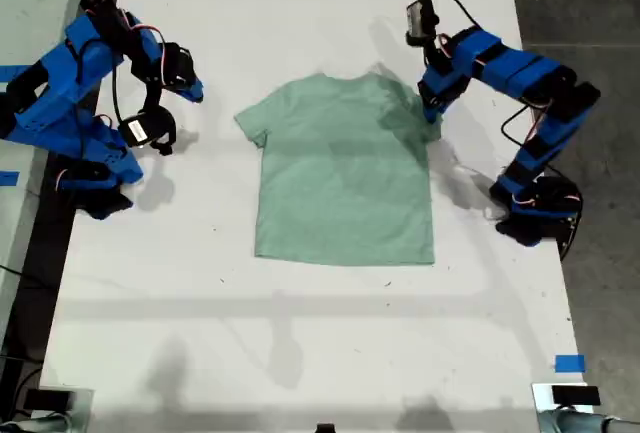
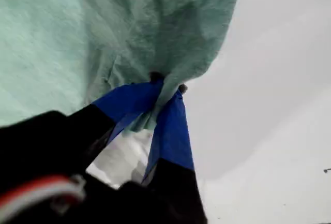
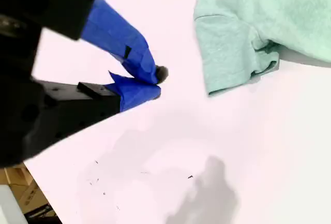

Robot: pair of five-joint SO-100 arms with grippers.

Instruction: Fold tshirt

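Surface: one white bench, matte, with faint arm shadows and a few dark specks along its near part. One blue tape strip sits near the bench's near corner at the exterior view's right. Grey floor shows past the bench edge on that side.

Count: one tshirt, two arms, two grippers.

The tshirt, pale mint green and plain, lies flat mid-bench, hem toward the near edge, collar toward the far edge. One sleeve is spread toward the exterior view's left; the other is bunched up.

My first gripper is at that bunched sleeve, on the exterior view's right. Its blue fingers are pressed together on a gathered fold of the cloth, pinching the tshirt.

My second gripper hangs over bare bench at the exterior view's left, near the spread sleeve but apart from it. Its fingers are almost pressed together at the tips, nothing between them.
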